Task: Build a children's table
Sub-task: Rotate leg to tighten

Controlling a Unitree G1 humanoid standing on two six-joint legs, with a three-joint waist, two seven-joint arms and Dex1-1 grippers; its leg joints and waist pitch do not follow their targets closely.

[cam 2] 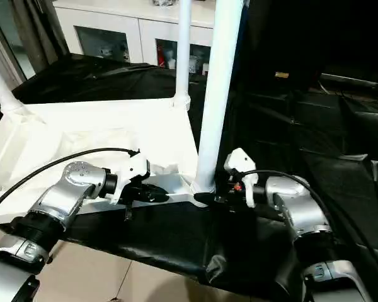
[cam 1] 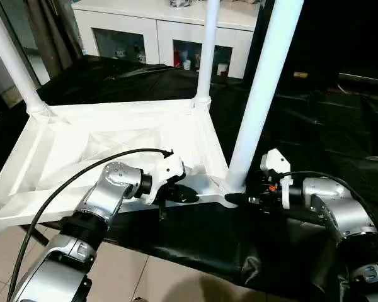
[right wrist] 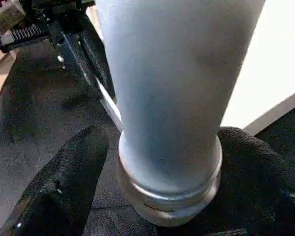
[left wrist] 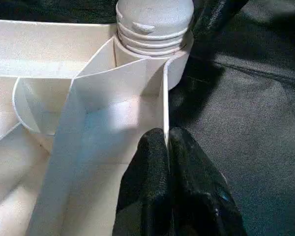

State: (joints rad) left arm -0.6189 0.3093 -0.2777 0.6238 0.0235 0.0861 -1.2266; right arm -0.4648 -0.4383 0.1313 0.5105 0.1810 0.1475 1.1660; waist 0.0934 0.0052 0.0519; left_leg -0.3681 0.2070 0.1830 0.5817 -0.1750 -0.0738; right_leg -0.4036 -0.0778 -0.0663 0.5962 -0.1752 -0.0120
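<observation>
The children's table lies upside down on a black sheet, its white ribbed tabletop (cam 1: pixel 113 135) facing up. Three white legs stand in its corner sockets: a near right leg (cam 1: pixel 264 82), a far leg (cam 1: pixel 206 50) and a left leg (cam 1: pixel 9 56). My left gripper (cam 1: pixel 179 194) is shut on the tabletop's thin near rim (left wrist: pixel 164 98), just beside the near right socket (left wrist: pixel 155 44). My right gripper (right wrist: pixel 167 142) straddles the base of the near right leg (right wrist: pixel 172 88). It is open, with one finger (right wrist: pixel 64 187) standing slightly off the leg.
A white cabinet (cam 1: pixel 164 31) with glass doors stands at the back. The black sheet (cam 1: pixel 315 126) spreads to the right and drapes over the near edge above the tiled floor (cam 1: pixel 164 277). A black cable (cam 1: pixel 69 179) loops over my left forearm.
</observation>
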